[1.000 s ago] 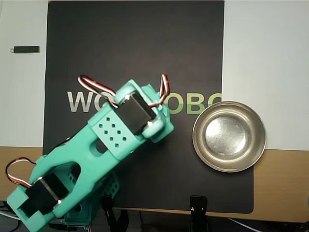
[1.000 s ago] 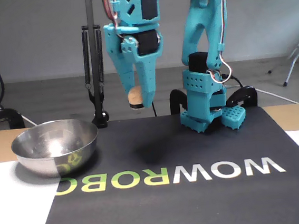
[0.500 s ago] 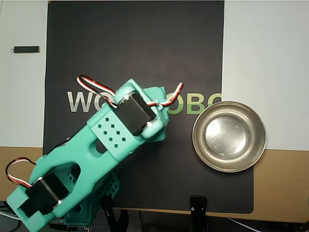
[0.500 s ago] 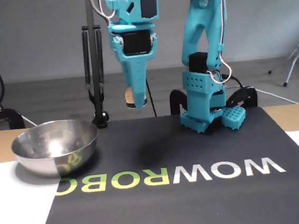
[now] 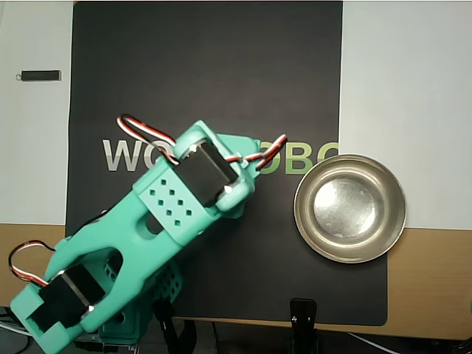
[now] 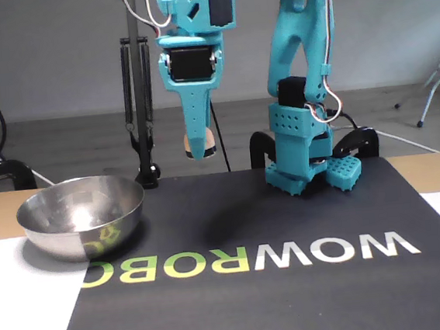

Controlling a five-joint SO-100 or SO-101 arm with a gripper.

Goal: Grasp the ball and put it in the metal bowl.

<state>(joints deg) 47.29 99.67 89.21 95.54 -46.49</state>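
Ball was pinched at the tips of the gripper, jaws closed on it, held in the air above the black mat, right of the bowl in the fixed view. Versus half a second earlier, the wrist had rotated; bowl unmoved.
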